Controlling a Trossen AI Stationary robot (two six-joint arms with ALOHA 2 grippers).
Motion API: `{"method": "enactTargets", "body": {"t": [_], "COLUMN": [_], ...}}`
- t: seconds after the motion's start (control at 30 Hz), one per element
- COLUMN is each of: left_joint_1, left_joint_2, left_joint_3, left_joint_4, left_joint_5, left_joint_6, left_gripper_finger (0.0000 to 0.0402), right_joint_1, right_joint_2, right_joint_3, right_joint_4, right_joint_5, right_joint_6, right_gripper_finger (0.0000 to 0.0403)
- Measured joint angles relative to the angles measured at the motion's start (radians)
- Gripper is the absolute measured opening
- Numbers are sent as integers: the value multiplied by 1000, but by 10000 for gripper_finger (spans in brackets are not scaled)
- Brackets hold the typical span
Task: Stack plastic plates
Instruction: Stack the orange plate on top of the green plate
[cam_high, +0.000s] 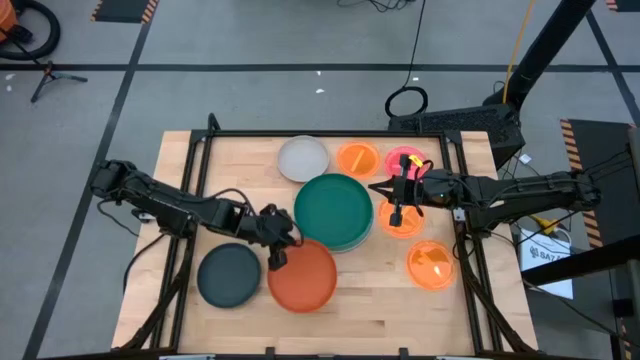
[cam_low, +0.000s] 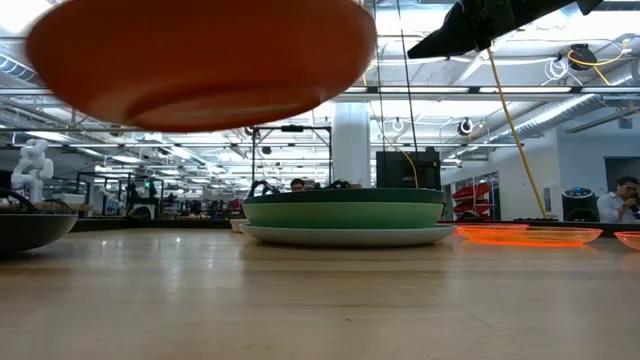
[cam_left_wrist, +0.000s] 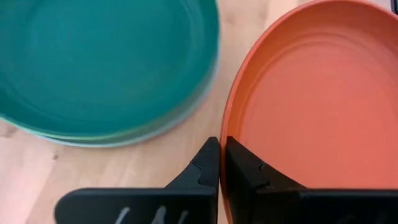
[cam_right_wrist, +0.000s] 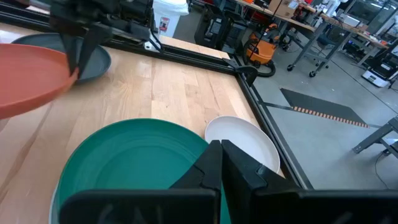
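Observation:
My left gripper (cam_high: 276, 243) is shut on a rust-orange plate (cam_high: 302, 275), which hangs above the table's near middle (cam_low: 200, 60). Beside it lies a dark grey plate (cam_high: 228, 275). At the centre, a dark green plate (cam_high: 333, 208) tops a stack of large plates (cam_low: 345, 222). My right gripper (cam_high: 378, 188) hovers shut, holding nothing, above that stack's right edge (cam_right_wrist: 221, 152). A beige plate (cam_high: 303, 158), a pink divided one (cam_high: 404, 160) and three translucent orange ones (cam_high: 357, 157) (cam_high: 400, 220) (cam_high: 432, 265) lie flat on the table. My left gripper pinches the rust-orange plate's rim (cam_left_wrist: 227, 127) on the side facing the stack, one finger (cam_left_wrist: 252, 168) inside the dish and the other (cam_left_wrist: 205, 163) outside. The fingers slant down from the table's left. The plate is lifted clear of the table, nearly level, hollow side up.
A black frame (cam_high: 200, 150) runs along the table's edges. Bare wood (cam_high: 370, 300) lies near the front edge, between the plates. Beyond the table is a workshop, with a person (cam_low: 625, 200) at the far right.

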Motion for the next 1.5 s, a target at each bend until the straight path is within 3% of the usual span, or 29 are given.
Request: {"method": "enactTargets", "body": {"t": [0.4,0.87,1.03,1.5], "left_joint_1": [265,511,560,586], "left_joint_2": [1,73,139,324], "left_joint_3": [12,262,304,413], "left_joint_4": [-27,-200,-209,-209], "left_joint_5": [-9,-9,0,4], "left_joint_6": [-77,235,271,313], "left_gripper_finger": [9,9,9,9], "right_joint_1": [0,0,0,-1], "right_joint_2": [0,0,0,0], "right_joint_3": [0,0,0,0], "right_joint_4": [0,-22,-37,-47], "right_joint_5": [0,12,79,79], "right_joint_6": [-2,-6,-6,-6], "right_gripper_finger": [0,0,0,0]}}
